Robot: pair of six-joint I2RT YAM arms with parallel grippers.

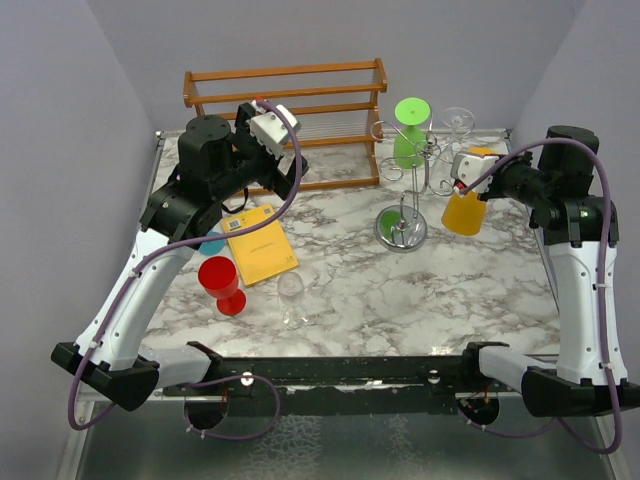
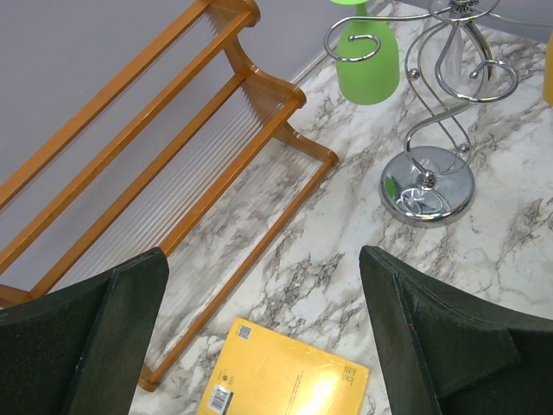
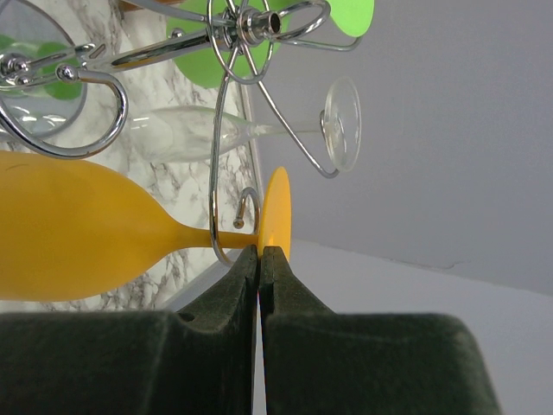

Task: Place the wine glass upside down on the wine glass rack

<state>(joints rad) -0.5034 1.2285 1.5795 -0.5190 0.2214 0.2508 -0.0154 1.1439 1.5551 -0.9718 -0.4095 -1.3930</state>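
The silver wine glass rack [image 1: 401, 228] stands at the table's back right on its disc base [image 2: 428, 186]. My right gripper [image 1: 463, 187] is shut on the foot of a yellow wine glass [image 1: 463, 212], held upside down beside the rack's right arm. In the right wrist view the jaws [image 3: 260, 255] pinch the foot's rim, and a curled wire arm [image 3: 226, 226] hooks round the yellow wine glass's stem [image 3: 78, 229]. My left gripper [image 2: 263, 337] is open and empty above the table near the wooden shelf.
A green glass [image 1: 408, 140] and a clear glass [image 1: 458, 122] hang upside down on the rack. A brown wooden shelf rack [image 1: 285, 100] stands at the back. A yellow book [image 1: 260, 245], a red glass [image 1: 220, 280] and a clear glass [image 1: 292, 295] sit front left.
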